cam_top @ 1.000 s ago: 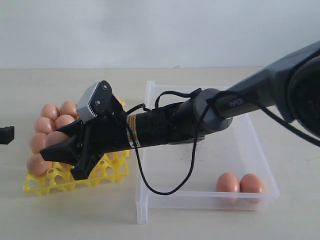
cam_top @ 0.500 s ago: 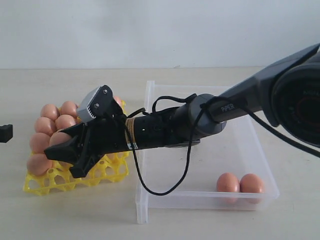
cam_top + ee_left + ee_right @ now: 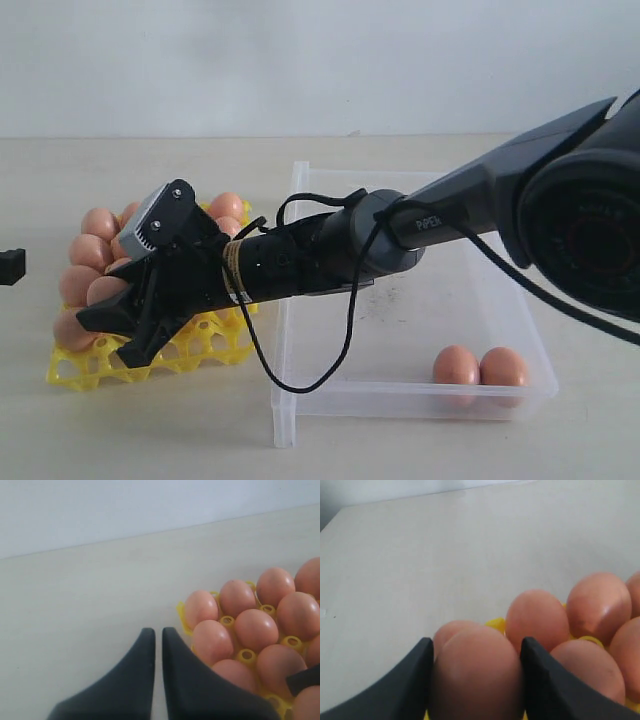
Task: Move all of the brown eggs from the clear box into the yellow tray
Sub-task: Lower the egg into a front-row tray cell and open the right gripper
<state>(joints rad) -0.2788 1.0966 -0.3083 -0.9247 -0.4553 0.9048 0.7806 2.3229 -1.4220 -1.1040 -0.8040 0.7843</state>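
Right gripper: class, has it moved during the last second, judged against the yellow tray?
Yes. The right gripper has sunk lower and slightly leftward, toward the yellow tray's front-left corner.

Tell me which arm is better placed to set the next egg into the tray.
Right. The right gripper holds a brown egg just above the yellow tray. The left gripper sits shut and empty beside the tray.
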